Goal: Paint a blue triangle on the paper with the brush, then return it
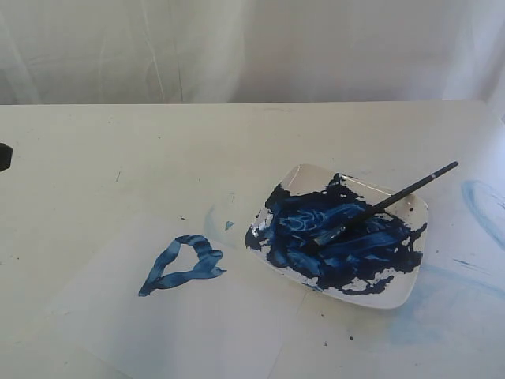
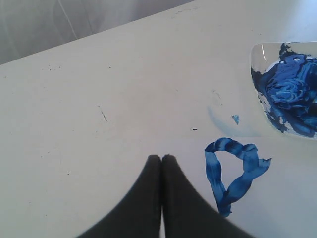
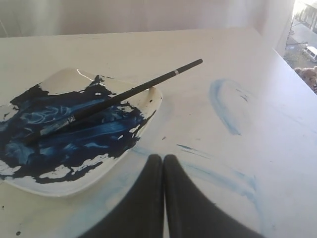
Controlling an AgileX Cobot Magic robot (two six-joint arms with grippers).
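Blue triangle (image 1: 203, 251) on paper (image 1: 197, 332); brush (image 1: 387, 204) across dish (image 1: 308, 175).

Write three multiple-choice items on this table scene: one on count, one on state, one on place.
1. The paper bears: A one blue triangle; B two; C three.
2. The right claw is: A wide open; B shut and empty; C half open.
3. The brush lies: A on the paper; B across the dish; C in the right claw.

Answers:
1 A: a single blue outline sits on the sheet.
2 B: its wrist view shows it closed on nothing.
3 B: bristles in the paint, handle over the rim.
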